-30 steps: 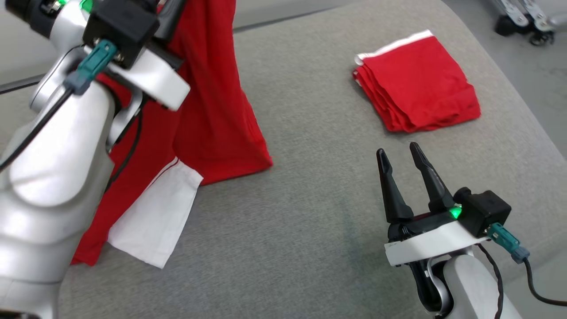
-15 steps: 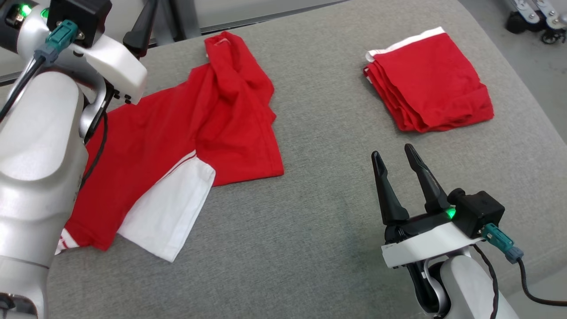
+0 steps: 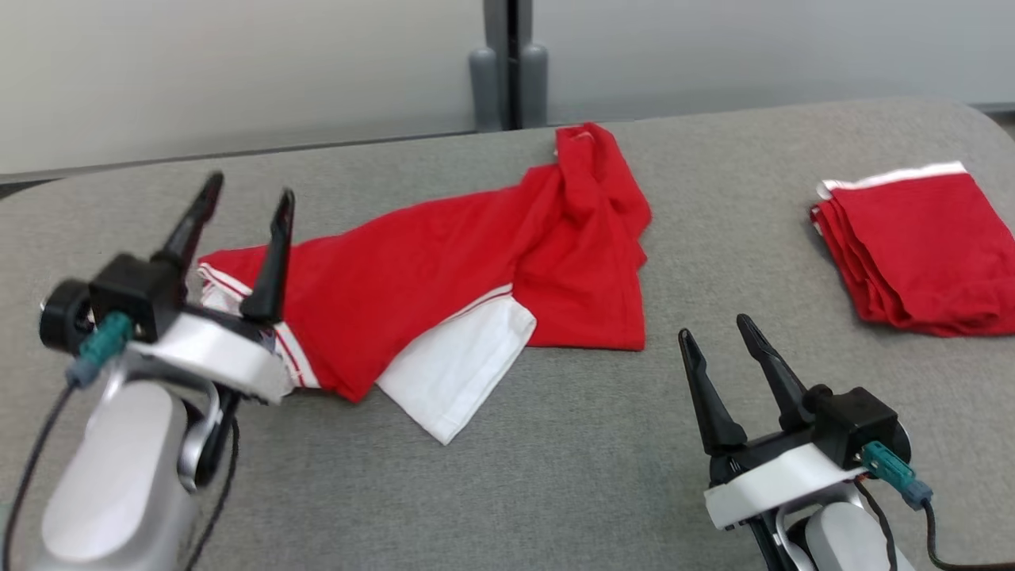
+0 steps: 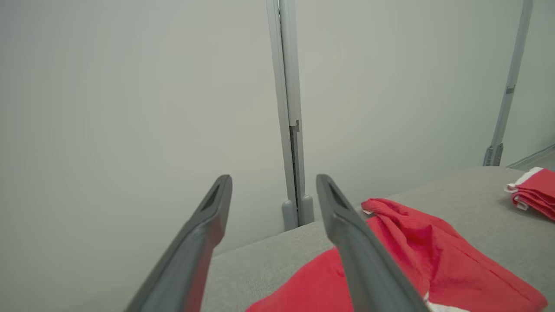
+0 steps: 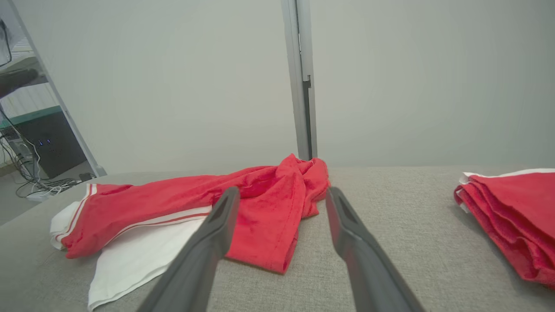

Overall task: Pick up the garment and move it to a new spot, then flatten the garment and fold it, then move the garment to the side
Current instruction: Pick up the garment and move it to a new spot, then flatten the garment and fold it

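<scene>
Because the garment lies crumpled well left of the folded pile, with our left gripper and right gripper both open and empty, we risk pinching doubled layers while flattening

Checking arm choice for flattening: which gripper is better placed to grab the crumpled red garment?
Likely left: the left gripper, open, is at the striped end of the garment; the right gripper stands off it.

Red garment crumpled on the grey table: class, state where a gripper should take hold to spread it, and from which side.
Probably the near hem corner of the red garment, approached from the robot's right by the right gripper: that edge lies flat and free on the table, while the far end is bunched.
</scene>
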Controlling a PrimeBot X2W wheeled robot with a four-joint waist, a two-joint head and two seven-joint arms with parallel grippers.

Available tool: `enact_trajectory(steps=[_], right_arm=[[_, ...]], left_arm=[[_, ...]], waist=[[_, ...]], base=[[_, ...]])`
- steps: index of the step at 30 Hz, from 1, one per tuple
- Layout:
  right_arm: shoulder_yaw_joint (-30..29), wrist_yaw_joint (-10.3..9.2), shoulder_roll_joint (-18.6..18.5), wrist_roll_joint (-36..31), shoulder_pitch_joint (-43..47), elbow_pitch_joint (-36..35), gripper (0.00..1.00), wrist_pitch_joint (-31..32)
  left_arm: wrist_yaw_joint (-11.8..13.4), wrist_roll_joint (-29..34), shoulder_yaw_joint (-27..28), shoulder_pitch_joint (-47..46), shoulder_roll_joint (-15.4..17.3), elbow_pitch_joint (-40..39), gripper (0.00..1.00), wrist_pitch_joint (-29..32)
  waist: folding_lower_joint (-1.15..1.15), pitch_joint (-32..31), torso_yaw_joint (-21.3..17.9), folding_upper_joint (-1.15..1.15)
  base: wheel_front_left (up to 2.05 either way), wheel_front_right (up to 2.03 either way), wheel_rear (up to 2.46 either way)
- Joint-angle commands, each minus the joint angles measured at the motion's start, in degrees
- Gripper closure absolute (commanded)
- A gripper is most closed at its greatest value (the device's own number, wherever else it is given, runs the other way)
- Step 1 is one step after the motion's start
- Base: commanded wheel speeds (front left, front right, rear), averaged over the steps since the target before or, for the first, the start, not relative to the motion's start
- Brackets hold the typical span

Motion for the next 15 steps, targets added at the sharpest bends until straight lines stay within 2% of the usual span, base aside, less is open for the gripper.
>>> enact_trajectory(steps=[1, 9, 15], right_arm=[[-0.2, -0.02, -0.7, 0.2, 1.1, 0.3, 0.0, 0.0], [1.0, -0.02, -2.0, 1.7, 4.4, 0.9, 0.0, 0.0], [1.4, -0.02, -3.0, 1.9, 5.9, 1.3, 0.0, 0.0]], left_arm=[[0.7, 0.3, 0.6, 3.0, -0.5, -1.5, 0.0, -0.2], [3.3, 1.4, 5.6, 21.0, -6.4, -10.6, 0.0, -0.2], [1.8, 4.6, 7.4, 26.0, -10.4, -12.1, 0.0, -0.2]], waist=[[0.0, -4.7, 5.0, 0.0], [0.0, -9.4, 9.3, 0.0], [0.0, -10.4, 12.2, 0.0]], base=[[0.0, 0.0, 0.0], [0.0, 0.0, 0.0], [0.0, 0.0, 0.0]])
